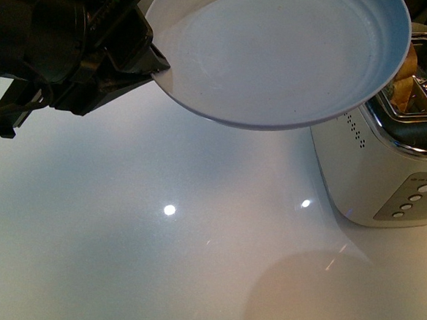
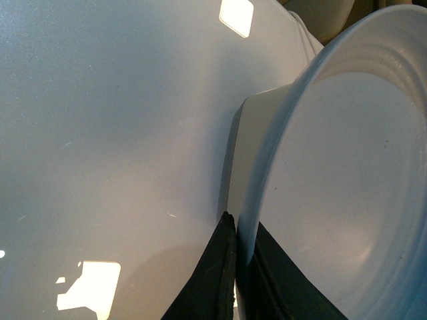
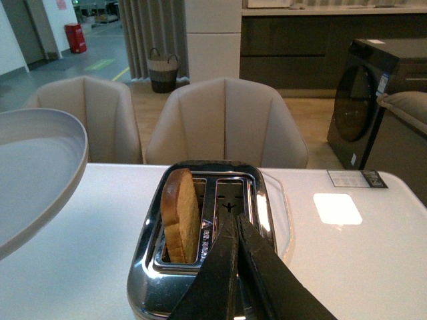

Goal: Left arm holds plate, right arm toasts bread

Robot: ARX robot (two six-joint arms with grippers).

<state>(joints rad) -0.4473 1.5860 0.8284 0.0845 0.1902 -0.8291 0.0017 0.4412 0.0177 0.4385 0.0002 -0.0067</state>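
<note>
Bread (image 3: 180,215) is standing in the toaster (image 3: 143,280); our left jaws are pinching the plate (image 1: 279,53) at its nine o'clock, ready alongside; right jaws closed, empty.

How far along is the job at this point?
Done: the left gripper pinches the plate by its rim, raised beside the toaster; the bread stands in one slot. In hand: the right gripper hangs shut, empty, above the slots. Left: probably lifting the bread onto the plate.

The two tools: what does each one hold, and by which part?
The left tool grips the plate by its rim, one finger on each face. The right tool is shut and holds nothing; the bread stands in the toaster.
</note>
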